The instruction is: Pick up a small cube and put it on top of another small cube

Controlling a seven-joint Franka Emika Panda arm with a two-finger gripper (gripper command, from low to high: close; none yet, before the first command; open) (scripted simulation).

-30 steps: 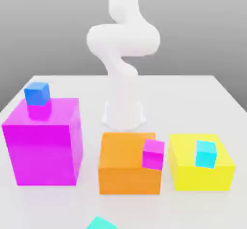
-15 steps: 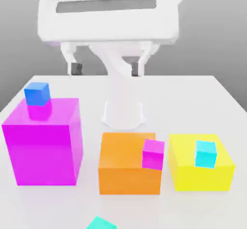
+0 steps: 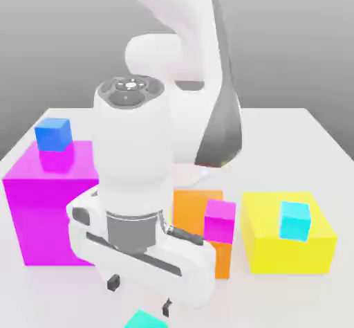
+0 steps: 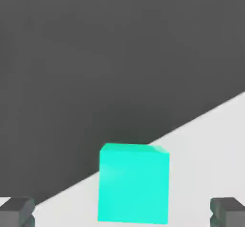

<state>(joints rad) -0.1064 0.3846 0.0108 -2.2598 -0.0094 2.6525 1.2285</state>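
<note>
The teal cube (image 4: pixel 134 187) is seen at the exterior view's bottom edge, left of centre – the gripper (image 3: pixel 140 296), fingers apart, is held above it

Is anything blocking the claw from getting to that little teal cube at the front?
Nothing visible stands in the way: the claw is open above the teal cube, with its two sides spread wider than the cube. In the exterior view, the big orange block lies behind it, not between them.

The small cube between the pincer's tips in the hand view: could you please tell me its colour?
The cube is plain teal, a greenish turquoise, best seen in the hand view.
</note>
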